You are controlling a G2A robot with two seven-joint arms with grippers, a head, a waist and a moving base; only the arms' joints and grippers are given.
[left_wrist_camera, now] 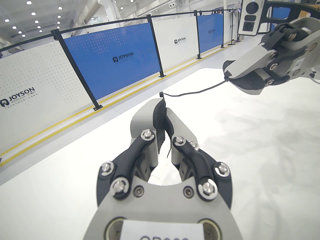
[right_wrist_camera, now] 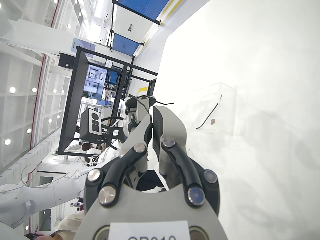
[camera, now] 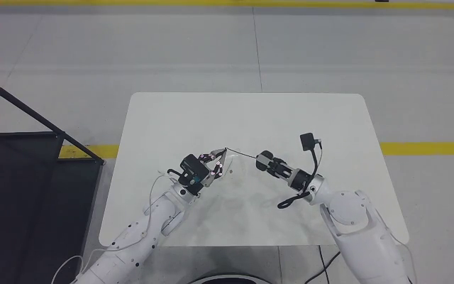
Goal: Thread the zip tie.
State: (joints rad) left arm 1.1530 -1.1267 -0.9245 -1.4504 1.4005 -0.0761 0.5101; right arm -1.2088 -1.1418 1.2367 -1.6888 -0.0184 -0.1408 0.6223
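Left gripper (left_wrist_camera: 161, 112) and right gripper (left_wrist_camera: 229, 77) of mine were each clamped on the zip tie (left_wrist_camera: 197, 92), which spanned the gap between them; its head (left_wrist_camera: 161, 95) stood just past my left fingertips. Whether the tail was through, I couldn't tell. Logo print marked fence panels (left_wrist_camera: 107, 58) beyond.

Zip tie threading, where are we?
Done: the zip tie is off the table, the left gripper shut on its head end, the right gripper shut on the other end. In hand: the strap spans the gap between them. Remaining: no closed loop shows, and whether the tip has entered the head is too small to tell; the threading looks not yet done.
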